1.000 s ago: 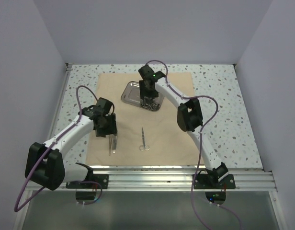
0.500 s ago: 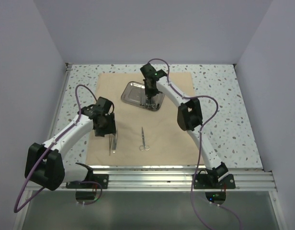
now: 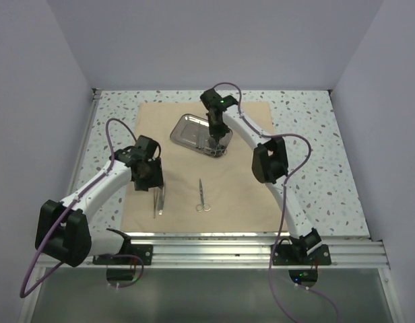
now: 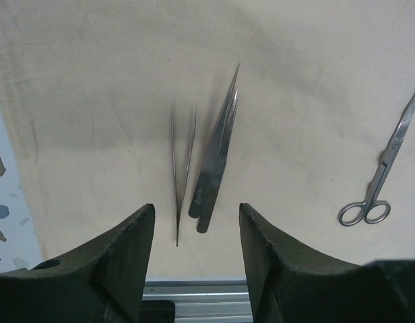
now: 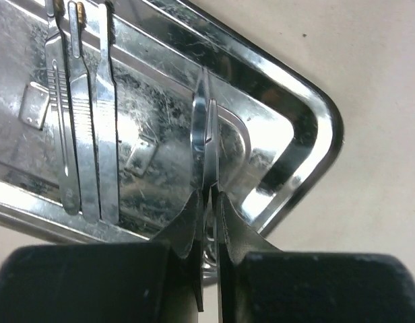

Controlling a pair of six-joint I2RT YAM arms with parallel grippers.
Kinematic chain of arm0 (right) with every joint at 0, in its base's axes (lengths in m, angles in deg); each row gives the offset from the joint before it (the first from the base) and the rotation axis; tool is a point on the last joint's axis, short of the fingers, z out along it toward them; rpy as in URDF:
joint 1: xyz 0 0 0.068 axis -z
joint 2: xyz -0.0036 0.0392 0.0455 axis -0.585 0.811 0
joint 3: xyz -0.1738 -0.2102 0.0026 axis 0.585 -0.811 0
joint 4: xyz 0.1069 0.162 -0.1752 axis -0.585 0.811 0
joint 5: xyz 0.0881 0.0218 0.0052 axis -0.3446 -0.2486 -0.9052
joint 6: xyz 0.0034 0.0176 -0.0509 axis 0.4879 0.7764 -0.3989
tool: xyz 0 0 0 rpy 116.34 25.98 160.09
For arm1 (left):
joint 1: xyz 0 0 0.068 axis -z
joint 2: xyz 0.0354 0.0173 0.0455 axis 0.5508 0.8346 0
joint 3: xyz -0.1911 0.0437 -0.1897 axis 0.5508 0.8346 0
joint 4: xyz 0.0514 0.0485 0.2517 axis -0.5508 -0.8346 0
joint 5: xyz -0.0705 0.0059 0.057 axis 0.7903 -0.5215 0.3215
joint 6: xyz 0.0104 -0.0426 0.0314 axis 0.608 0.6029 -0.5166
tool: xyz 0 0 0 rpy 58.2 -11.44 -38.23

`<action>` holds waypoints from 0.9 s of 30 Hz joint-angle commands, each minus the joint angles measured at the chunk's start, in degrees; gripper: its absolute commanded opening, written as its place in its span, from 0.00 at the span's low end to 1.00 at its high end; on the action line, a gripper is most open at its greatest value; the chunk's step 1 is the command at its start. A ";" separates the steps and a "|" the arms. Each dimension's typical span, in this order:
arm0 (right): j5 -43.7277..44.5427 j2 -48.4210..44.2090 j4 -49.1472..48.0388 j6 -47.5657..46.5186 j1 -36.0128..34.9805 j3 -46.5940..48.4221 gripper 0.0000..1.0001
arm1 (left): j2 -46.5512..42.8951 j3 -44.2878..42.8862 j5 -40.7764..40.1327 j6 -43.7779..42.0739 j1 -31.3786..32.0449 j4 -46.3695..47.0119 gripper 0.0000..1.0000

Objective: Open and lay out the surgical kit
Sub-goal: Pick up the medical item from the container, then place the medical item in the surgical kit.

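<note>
The beige cloth wrap point(image 3: 241, 192) lies spread flat with the steel tray point(image 3: 184, 131) on its far part. My right gripper point(image 5: 209, 202) is shut on a slim silver instrument point(image 5: 204, 128) with curved blades, standing on edge inside the tray's point(image 5: 308, 101) right end. Three more flat steel tools point(image 5: 86, 134) lie side by side in the tray. My left gripper point(image 4: 196, 229) hangs open above the cloth point(image 4: 93, 81), just short of thin tweezers point(image 4: 182, 168) and broader tweezers point(image 4: 216, 158). Scissors point(image 4: 382, 175) lie to their right.
Speckled tabletop point(image 3: 315, 134) surrounds the cloth, with walls on three sides. An aluminium rail point(image 3: 214, 245) runs along the near edge, on the near side of the left gripper. The right arm point(image 3: 268, 161) arches over the cloth's right half.
My right gripper has gone from open to shut on the instrument in the tray and shifted slightly right. The left arm has hardly moved.
</note>
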 commanded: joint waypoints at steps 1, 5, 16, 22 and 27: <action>1.37 -8.99 3.39 -0.63 0.28 0.31 0.00 | 0.01 -1.86 1.04 0.10 0.30 1.91 0.56; 0.76 -11.81 3.57 0.42 0.28 0.14 0.00 | -0.08 -1.86 1.66 -0.69 0.30 2.43 0.56; -10.49 -35.16 -9.85 13.23 -2.79 -34.19 0.00 | 0.62 -2.91 1.49 -2.97 0.21 4.72 0.55; -15.15 -49.33 -27.86 25.97 -12.71 -58.64 0.00 | 5.10 -10.38 0.52 -4.03 0.21 5.34 0.58; -17.09 -49.08 -35.01 29.61 -14.13 -68.85 0.00 | 9.76 -17.76 1.48 -4.73 0.21 5.43 0.58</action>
